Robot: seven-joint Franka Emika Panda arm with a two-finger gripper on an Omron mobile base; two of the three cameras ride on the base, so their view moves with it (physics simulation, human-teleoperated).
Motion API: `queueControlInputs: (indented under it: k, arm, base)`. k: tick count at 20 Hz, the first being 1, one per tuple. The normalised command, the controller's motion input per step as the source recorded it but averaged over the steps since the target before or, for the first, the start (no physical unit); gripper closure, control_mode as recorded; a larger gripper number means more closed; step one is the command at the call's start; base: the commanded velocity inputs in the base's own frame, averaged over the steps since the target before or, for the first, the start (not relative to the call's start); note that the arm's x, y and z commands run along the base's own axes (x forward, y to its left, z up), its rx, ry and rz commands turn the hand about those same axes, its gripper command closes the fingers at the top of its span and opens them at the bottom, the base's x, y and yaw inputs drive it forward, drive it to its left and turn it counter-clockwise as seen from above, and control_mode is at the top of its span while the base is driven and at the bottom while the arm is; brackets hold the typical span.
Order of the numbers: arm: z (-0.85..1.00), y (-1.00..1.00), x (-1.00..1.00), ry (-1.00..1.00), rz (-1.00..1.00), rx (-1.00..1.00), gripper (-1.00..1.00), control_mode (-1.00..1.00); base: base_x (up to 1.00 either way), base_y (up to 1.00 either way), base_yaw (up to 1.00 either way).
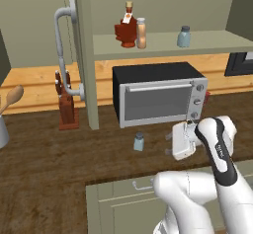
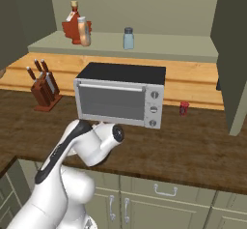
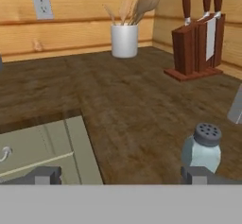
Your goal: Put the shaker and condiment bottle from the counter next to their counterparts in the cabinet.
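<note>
A small blue-grey shaker (image 1: 139, 141) stands on the dark wood counter (image 1: 59, 164) in front of the toaster oven. My gripper (image 1: 171, 144) hovers just to its right, open and empty. In the hand view the shaker (image 3: 204, 147) sits right beyond the right fingertip (image 3: 198, 175), off the gap of the gripper (image 3: 122, 176). On the cabinet shelf (image 1: 217, 43) the peach condiment bottle (image 1: 142, 33) stands against the dark red maple-leaf bottle (image 1: 126, 29), and a twin shaker (image 1: 184, 36) stands further right. The right base view shows the same bottle (image 2: 84, 31), maple-leaf bottle (image 2: 72, 27) and shaker (image 2: 128, 38).
A toaster oven (image 1: 158, 97) fills the counter under the shelf. The open cabinet door with its long grey handle (image 1: 62, 55) stands to the left, a knife block (image 1: 67, 107) beside it. A utensil holder (image 3: 124, 39) stands far left. A small red item (image 2: 184, 108) sits right of the oven.
</note>
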Motion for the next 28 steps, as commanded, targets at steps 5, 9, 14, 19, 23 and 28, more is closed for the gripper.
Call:
queueControlInputs:
  k: [5,9,14,19,23,28]
  arm:
    - [-0.39,0.26,0.14,0.00,0.00,0.02,-1.00,-1.00]
    - [-0.40,0.28,0.09,0.00,-0.05,0.08,-1.00,-1.00]
    - [-0.43,0.35,0.00,0.00,-0.18,0.08,-1.00,-1.00]
    - [-0.32,0.23,-0.08,0.00,-0.14,0.05,-1.00,-1.00]
    - [-0.28,0.30,-0.40,-0.12,-0.12,0.00,-1.00,-1.00]
    - [-0.29,0.60,-0.26,-0.20,-0.20,0.00,-1.00,-1.00]
  base:
    - [0.00,0.00,0.00]
    - [0.00,0.00,0.00]
    - [0.00,0.00,0.00]
    - [0.00,0.00,0.00]
    - [0.00,0.00,0.00]
    - [0.00,0.00,0.00]
